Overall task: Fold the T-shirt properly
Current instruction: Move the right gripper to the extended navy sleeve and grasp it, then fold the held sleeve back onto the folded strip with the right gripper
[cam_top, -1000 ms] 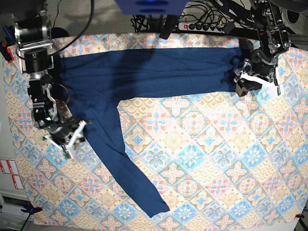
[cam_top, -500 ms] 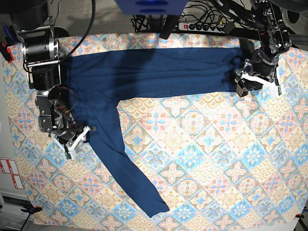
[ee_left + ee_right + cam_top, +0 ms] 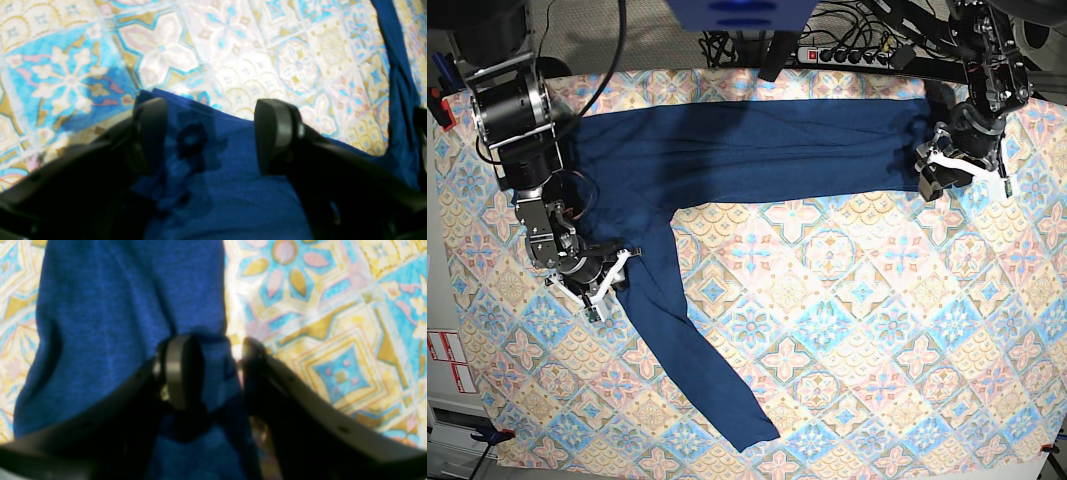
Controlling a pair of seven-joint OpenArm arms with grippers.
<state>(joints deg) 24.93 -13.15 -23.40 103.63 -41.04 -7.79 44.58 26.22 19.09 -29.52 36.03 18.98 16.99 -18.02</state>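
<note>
The dark navy T-shirt (image 3: 747, 150) lies spread along the back of the table, with one long sleeve running down toward the front (image 3: 717, 390). My left gripper (image 3: 932, 172) sits at the shirt's right end. In the left wrist view it (image 3: 211, 133) is open, its fingers straddling a corner of the navy cloth (image 3: 217, 186). My right gripper (image 3: 610, 275) is at the left edge of the sleeve. In the right wrist view it (image 3: 217, 366) is open with a narrow gap. One finger (image 3: 180, 373) rests on the cloth (image 3: 116, 306), the other just off its edge.
A patterned tablecloth (image 3: 877, 330) covers the table. A power strip (image 3: 847, 52) and cables lie off the front left corner. The table's left edge is near my right arm's base (image 3: 512, 110).
My right gripper has moved to the right, from the bare tablecloth onto the left edge of the sleeve. My left gripper has stayed at the shirt's right end.
</note>
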